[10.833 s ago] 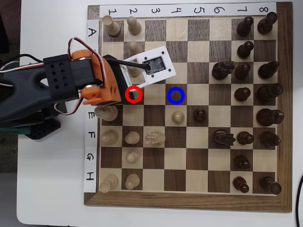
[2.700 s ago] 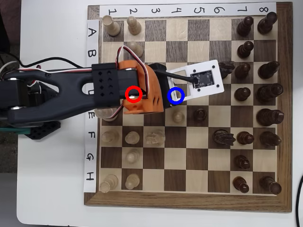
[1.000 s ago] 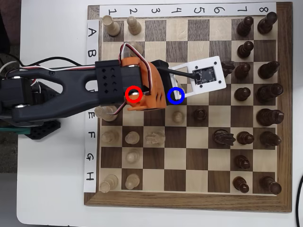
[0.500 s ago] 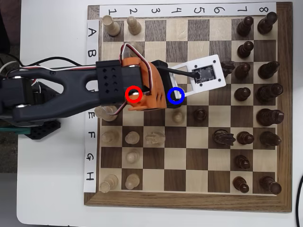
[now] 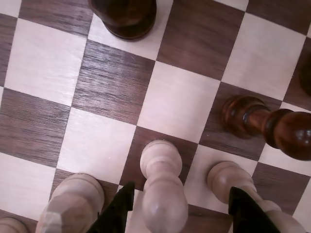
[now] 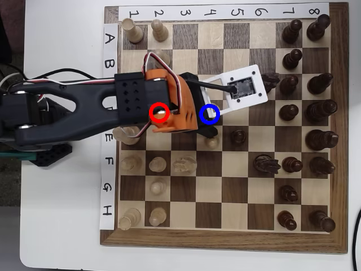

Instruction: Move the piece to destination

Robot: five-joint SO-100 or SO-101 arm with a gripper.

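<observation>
In the wrist view, a big pale piece (image 5: 73, 201) stands at the bottom left. Next comes the gripper (image 5: 180, 213), its two black tips wide open with the piece (image 5: 162, 182) standing between them, not squeezed. The pawn stands straight up on a dark square, round head toward the camera. Right of it are another pale pawn (image 5: 233, 182) and a dark pawn (image 5: 267, 124). From above, the blue ring (image 6: 210, 113) sits over the arm, which has barely moved since half a second ago.

The overhead view shows sixteen dark pieces (image 6: 291, 31), eleven pale pieces (image 6: 130, 217), one red ring (image 6: 159, 121) and one blue ring (image 6: 201, 113).
</observation>
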